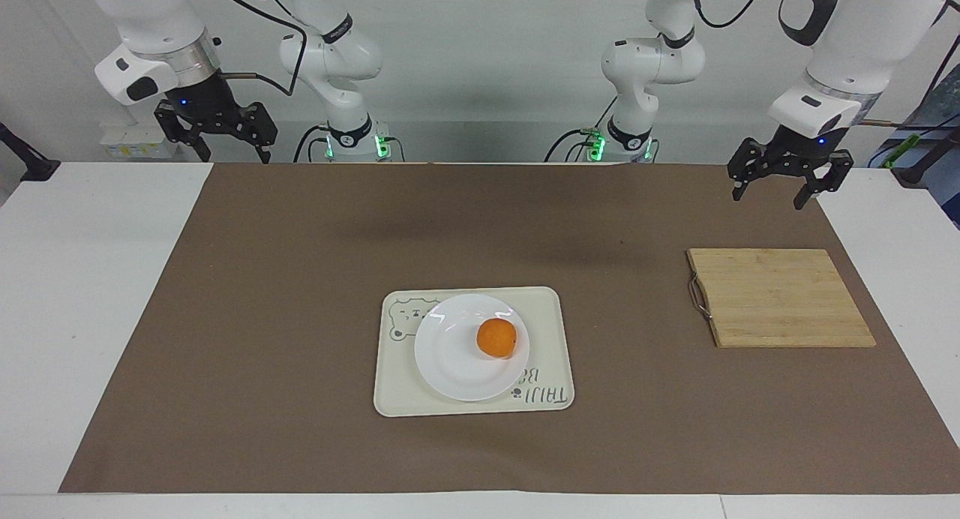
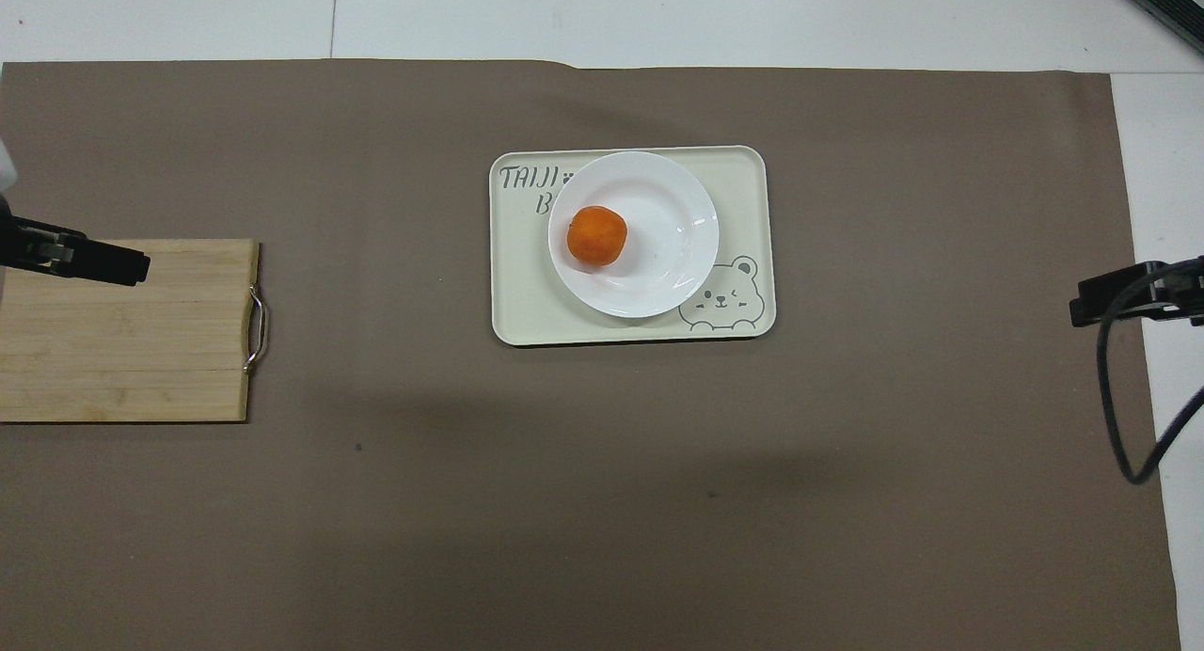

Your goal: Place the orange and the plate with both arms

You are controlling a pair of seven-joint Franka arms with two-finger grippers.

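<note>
An orange (image 1: 496, 337) sits on a plate (image 1: 450, 361) on a tray (image 1: 547, 309) mid-tabletop, so placing looks done. Left claw (image 1: 785, 178) and right claw (image 1: 215, 127) hang released and empty over the robot-side corners.

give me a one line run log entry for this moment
orange on plate | plate on tray | left hand open, empty | right hand open, empty

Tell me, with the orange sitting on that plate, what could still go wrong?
The orange sits off-centre on the plate, so a bump might roll it off. The plate covers part of the tray without filling it, so it could slide. Both grippers, right and left, hang open and apart from everything; nothing steadies the fruit.
</note>
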